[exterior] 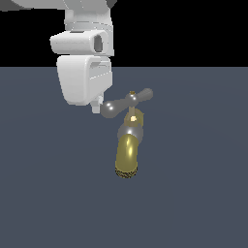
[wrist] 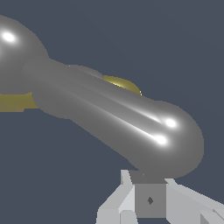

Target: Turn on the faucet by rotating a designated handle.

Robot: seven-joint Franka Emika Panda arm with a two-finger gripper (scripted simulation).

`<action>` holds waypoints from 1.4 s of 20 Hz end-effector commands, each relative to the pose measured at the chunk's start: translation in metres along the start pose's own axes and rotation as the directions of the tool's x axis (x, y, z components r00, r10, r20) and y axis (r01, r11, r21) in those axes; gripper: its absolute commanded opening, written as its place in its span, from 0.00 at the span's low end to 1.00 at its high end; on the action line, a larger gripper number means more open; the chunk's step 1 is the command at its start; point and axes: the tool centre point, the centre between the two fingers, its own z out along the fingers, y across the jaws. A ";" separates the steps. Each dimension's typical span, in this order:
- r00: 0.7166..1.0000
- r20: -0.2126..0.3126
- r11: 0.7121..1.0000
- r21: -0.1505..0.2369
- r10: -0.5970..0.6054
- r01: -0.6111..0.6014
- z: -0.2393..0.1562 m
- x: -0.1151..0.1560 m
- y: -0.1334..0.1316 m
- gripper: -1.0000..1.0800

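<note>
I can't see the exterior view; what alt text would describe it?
A white robot arm's claw sits beside one bulb end of a silver crossbar handle atop a small faucet, whose brass-gold spout points toward the camera on a dark grey floor.

Flat, even render light; sharp white glare spots on handle [wrist: 118, 118]; no cast shadows; coarse pixelation.

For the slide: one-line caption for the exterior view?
Simulated Panda gripper beside the bulb end of the silver handle atop a brass-spouted faucet.
</note>
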 end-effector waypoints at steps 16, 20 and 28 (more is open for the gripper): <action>1.000 -0.002 1.000 -0.003 0.002 -0.002 0.000 0.050 0.023 0.00; 1.000 -0.002 1.000 -0.004 0.005 -0.005 0.000 0.070 0.025 0.00; 1.000 -0.003 1.000 -0.005 0.013 -0.013 0.000 0.113 0.031 0.00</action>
